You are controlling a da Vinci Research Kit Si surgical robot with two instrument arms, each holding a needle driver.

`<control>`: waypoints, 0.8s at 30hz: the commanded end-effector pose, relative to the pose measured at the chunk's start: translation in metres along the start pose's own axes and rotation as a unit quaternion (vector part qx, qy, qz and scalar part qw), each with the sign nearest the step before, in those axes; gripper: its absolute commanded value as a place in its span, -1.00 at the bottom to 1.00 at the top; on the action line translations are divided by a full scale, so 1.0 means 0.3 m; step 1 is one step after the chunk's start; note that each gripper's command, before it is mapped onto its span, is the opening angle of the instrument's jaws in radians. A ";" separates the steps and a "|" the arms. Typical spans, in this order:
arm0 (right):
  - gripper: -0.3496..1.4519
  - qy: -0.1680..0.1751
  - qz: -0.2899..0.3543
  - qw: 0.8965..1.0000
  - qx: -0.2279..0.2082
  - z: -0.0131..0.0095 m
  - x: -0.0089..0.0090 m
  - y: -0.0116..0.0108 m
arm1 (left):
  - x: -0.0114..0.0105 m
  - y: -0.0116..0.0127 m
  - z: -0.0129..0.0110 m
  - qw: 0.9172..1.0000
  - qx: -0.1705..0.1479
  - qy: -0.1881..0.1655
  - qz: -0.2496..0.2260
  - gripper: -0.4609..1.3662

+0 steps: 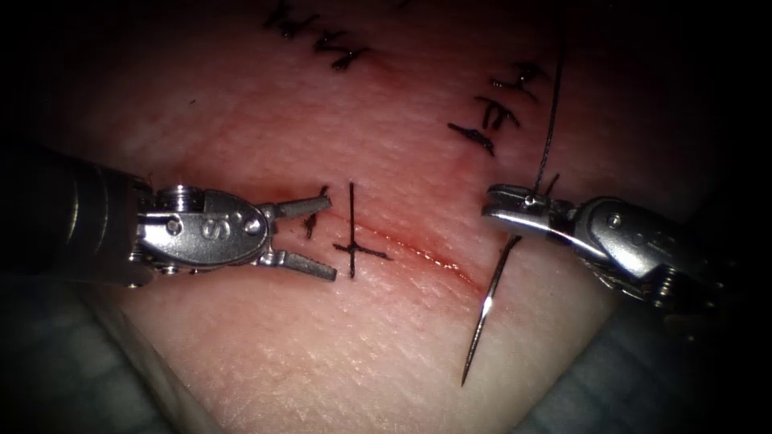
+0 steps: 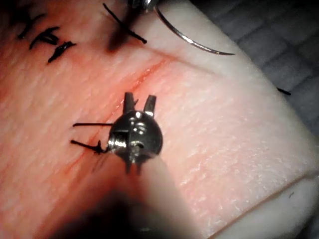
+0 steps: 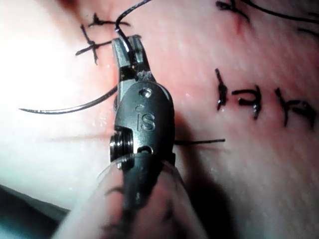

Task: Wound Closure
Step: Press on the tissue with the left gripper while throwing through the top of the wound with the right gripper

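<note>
1. At the left of the endoscope view, the left tool [image 1: 310, 235] hovers over the left end of the cut [image 1: 418, 253] with its jaws spread apart and nothing between them; the left wrist view shows the same parted jaws just above the tissue [image 1: 322, 354].
2. At those jaw tips sit two finished stitches [image 1: 354, 241], their cut ends of thread [image 1: 315, 219] sticking up from the surface. By the look of it, these are the two closures made on this cut.
3. To the right of the stitches the cut lies unclosed, a line wet with red fluid [image 1: 438, 261]. That stretch appears to be what is left.
4. Further right, the needle [image 1: 486, 313] hangs free of the tissue, its point aimed downward past the right end of the cut.
5. The right tool [image 1: 511, 205] is clamped on the needle near its blunt end, and the thread [image 1: 551, 120] rises from there.
6. Older rows of stitches [image 1: 490, 116] lie above, well apart from this cut.
</note>
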 end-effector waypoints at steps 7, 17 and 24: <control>-1.00 0.017 -0.042 0.999 -0.017 0.0025 0.0000 0.0064 | -0.0054 0.0047 0.0086 1.000 0.014 0.003 -0.002 -0.88; -1.00 0.034 -0.162 0.986 -0.022 0.0082 -0.0033 0.0139 | -0.0125 0.0100 0.0259 0.999 0.041 0.002 -0.013 -0.88; -1.00 0.055 -0.200 0.978 -0.022 0.0093 0.0003 0.0161 | -0.0169 0.0103 0.0371 0.999 0.041 -0.029 -0.013 -0.82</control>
